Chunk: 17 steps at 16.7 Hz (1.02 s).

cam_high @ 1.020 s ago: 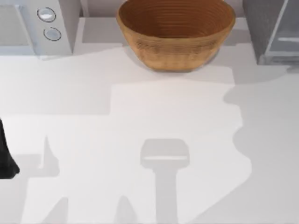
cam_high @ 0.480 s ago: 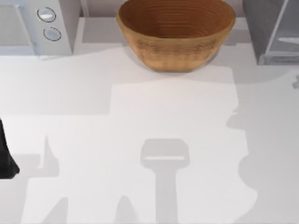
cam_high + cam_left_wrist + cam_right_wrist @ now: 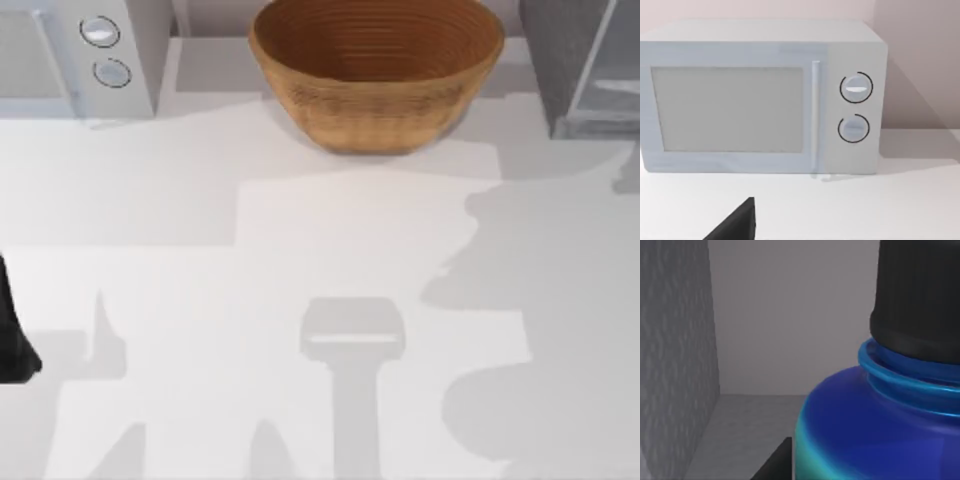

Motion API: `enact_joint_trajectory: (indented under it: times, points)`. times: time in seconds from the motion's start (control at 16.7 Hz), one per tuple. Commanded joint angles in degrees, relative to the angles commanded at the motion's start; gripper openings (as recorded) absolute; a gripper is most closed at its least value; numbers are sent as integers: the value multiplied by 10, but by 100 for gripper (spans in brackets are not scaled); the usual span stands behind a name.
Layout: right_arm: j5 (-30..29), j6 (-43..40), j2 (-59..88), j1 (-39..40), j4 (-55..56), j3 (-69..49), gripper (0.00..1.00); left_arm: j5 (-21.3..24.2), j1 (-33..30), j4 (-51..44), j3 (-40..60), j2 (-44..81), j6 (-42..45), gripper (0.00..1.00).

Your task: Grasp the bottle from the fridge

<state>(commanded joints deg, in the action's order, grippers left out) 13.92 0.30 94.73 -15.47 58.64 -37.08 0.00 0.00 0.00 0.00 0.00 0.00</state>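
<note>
The bottle (image 3: 875,430), blue with a black cap and a teal lower edge, looms very close in the right wrist view. It stands inside the fridge (image 3: 675,355), whose speckled dark grey wall and plain grey back surround it. A dark part of my right gripper (image 3: 774,465) shows right beside the bottle's base. From above, the fridge (image 3: 560,60) sits at the table's far right corner, with its pale panel (image 3: 612,75) beside it. My left arm (image 3: 12,340) is parked at the left edge.
A white microwave (image 3: 75,55) with two round knobs stands at the far left, and the left wrist view faces its front (image 3: 760,100). A large woven bowl (image 3: 375,65) sits at the far middle. Arm shadows (image 3: 520,300) lie over the table's right side.
The shadow on the table's right side has spread leftward and grown over the last second. The left arm, bowl and microwave have not moved.
</note>
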Motion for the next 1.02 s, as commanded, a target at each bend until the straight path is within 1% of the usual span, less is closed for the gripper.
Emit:
enact_joint_trajectory:
  times: [0.24,0.54,0.72,0.9,1.02]
  points:
    - [-29,-2,-203,30,-118,75,0,0,0,0,0,0,0,100]
    - [-71,0,-546,77,-315,203,0,0,0,0,0,0,0,100]
    - [-97,1,-725,106,-427,276,0,0,0,0,0,0,0,100]
    - [-120,0,-852,132,-516,331,0,0,0,0,0,0,0,100]
    - [-131,-1,-908,145,-558,355,0,0,0,0,0,0,0,100]
